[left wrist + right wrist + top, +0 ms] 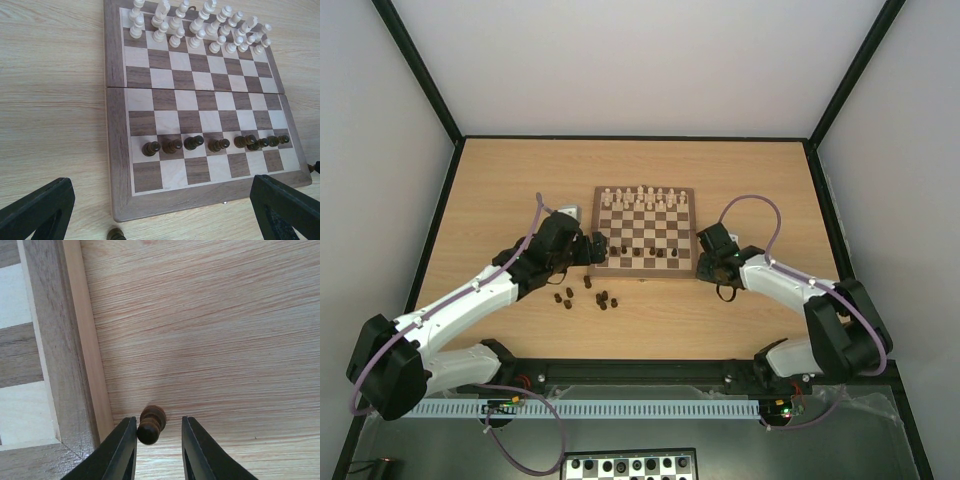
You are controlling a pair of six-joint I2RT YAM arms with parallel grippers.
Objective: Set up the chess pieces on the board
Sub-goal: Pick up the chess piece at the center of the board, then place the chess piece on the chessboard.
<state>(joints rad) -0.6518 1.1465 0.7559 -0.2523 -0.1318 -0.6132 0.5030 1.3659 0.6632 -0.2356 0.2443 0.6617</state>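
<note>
Two black fingers (122, 450) of the right gripper (159, 421) stand narrowly parted around a dark brown pawn (151, 424). The pawn sits on the table (225, 340) just off the near right corner of the chessboard (50, 340). A gap shows beside it, so it is not clamped. The left gripper (165, 220) hangs spread wide, holding nothing, over the board's near edge. A row of dark pawns (215, 144) lines the second rank from that edge. Cream chessmen (200, 25) fill the two ranks along the far edge. More dark pieces (585, 293) lie loose on the table near the board's near left corner.
</note>
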